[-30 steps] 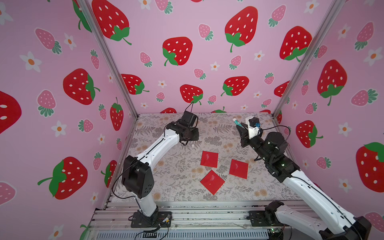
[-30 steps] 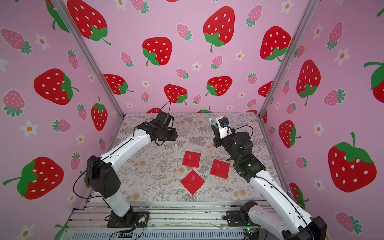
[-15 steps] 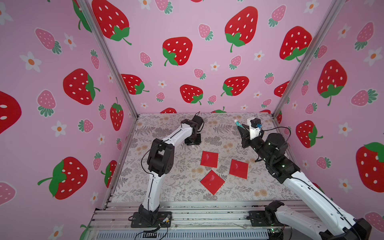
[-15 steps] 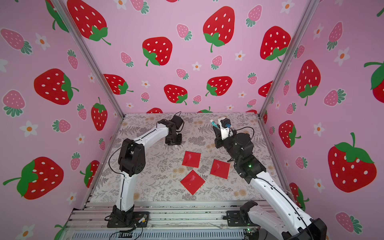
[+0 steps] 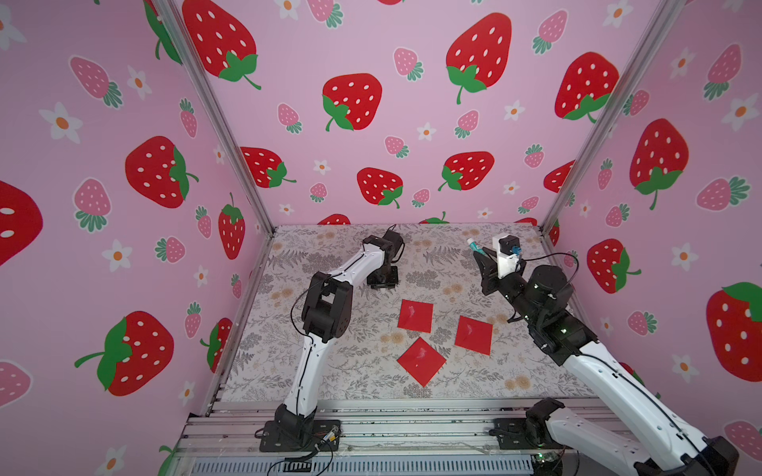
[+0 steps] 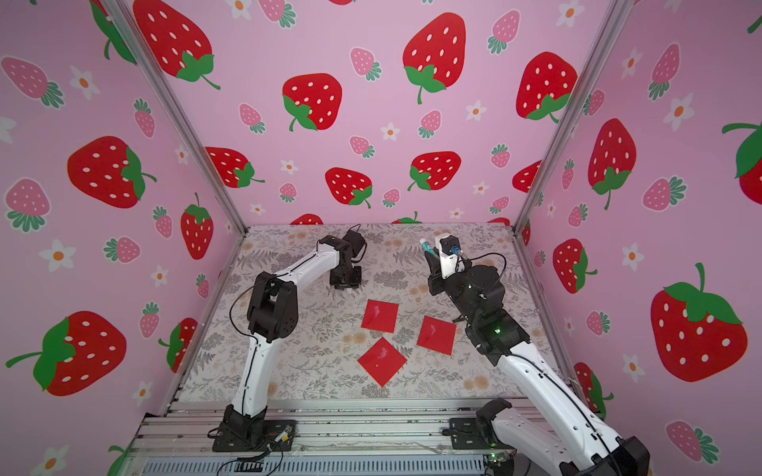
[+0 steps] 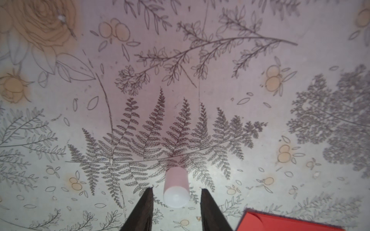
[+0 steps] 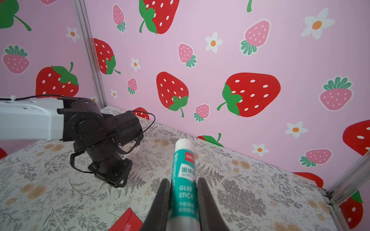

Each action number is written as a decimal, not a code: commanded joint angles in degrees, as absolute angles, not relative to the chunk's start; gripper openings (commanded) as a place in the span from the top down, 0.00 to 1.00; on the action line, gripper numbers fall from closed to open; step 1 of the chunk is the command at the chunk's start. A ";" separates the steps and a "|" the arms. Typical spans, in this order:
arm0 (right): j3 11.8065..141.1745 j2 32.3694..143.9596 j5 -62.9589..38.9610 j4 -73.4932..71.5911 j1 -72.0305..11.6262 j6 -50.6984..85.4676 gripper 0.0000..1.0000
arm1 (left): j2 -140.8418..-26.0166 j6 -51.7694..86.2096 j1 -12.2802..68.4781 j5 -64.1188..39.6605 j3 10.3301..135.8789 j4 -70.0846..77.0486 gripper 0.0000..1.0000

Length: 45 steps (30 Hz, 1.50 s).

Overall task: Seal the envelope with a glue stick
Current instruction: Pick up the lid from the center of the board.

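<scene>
My right gripper (image 8: 183, 180) is shut on the glue stick (image 8: 183, 176), a white tube with a teal label, and holds it in the air at the back right, its white end pointing up. Both top views show the glue stick (image 5: 474, 246) (image 6: 426, 247) there. Three red envelopes lie flat mid-table (image 5: 415, 315) (image 5: 474, 334) (image 5: 421, 360). My left gripper (image 7: 176, 189) points down at the table behind them, open, with a small white cap (image 7: 176, 180) standing between its fingers and a gap on each side.
Pink strawberry-print walls close in the left, back and right. The floral table cover (image 5: 330, 371) ends at a metal rail (image 5: 371, 428) in front, where both arm bases stand. A red envelope corner (image 7: 280, 222) lies just beside my left gripper.
My left arm has folded at the elbow and its gripper has come down to the table, over the white cap. The right arm still holds the glue stick, almost unmoved.
</scene>
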<state>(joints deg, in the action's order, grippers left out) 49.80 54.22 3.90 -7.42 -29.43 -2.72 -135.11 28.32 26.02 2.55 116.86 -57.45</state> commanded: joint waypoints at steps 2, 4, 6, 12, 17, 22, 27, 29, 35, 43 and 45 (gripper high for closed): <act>49.48 53.31 3.43 -7.49 -28.92 -2.18 1.00 | -136.25 27.78 25.68 3.90 119.34 -59.94 0.63; 49.39 53.18 3.43 -7.39 -28.92 -2.11 1.00 | -136.46 27.79 25.70 4.04 119.33 -59.79 0.65; 49.31 53.20 3.42 -7.38 -28.83 -2.03 1.00 | -136.70 27.73 25.74 3.63 119.41 -59.53 0.66; 49.37 52.74 3.43 -7.38 -28.75 -1.84 1.00 | -137.80 27.51 25.75 2.99 120.71 -60.03 0.70; 49.31 52.65 3.43 -7.08 -28.73 -1.85 1.00 | -138.53 27.64 25.75 2.50 121.03 -60.29 0.70; 49.22 52.65 3.47 -6.86 -28.74 -1.86 1.00 | -139.00 27.51 25.69 2.46 121.20 -60.71 0.70; 49.13 52.64 3.31 -6.77 -28.63 -1.82 1.00 | -138.91 27.47 25.75 2.61 121.03 -60.82 0.72; 49.13 52.58 3.36 -6.72 -28.65 -1.82 1.00 | -138.65 27.50 25.75 2.80 121.03 -60.82 0.72; 49.26 52.65 3.16 -6.59 -28.65 -1.63 1.00 | -137.46 27.32 25.73 3.03 120.89 -60.89 0.78; 50.08 50.80 2.31 -5.75 -28.65 -0.64 1.00 | -129.56 26.06 26.41 1.96 116.82 -57.69 0.91; 50.53 50.76 1.25 -5.45 -28.65 -0.03 1.00 | -125.67 25.30 26.84 1.20 114.69 -55.47 0.93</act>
